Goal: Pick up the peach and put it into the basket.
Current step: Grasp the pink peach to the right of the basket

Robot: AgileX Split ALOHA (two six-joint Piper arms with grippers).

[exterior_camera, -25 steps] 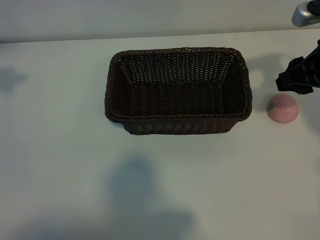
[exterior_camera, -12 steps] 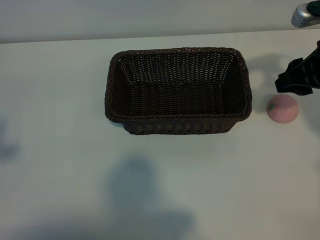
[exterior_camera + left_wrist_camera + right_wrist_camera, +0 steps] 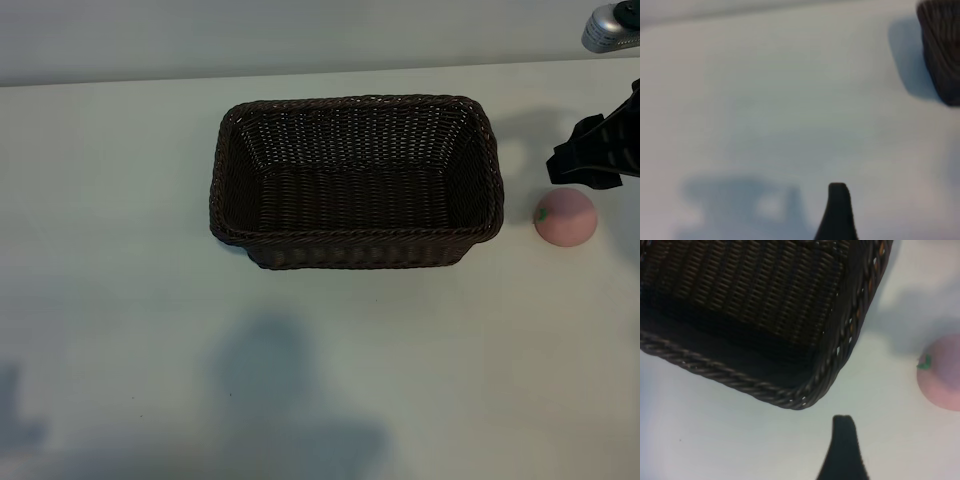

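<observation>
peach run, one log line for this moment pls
peach: on table, right of basket | basket: empty | right gripper: closed by peach

White table (image 3: 120, 200) carries basket (image 3: 355, 250), peach (image 3: 566, 217).

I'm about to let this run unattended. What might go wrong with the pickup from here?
The peach is round and lies loose on the table, so the closed right claw beside it may nudge it rolling. It also sits near the basket wall, which a low carry may hit.
</observation>
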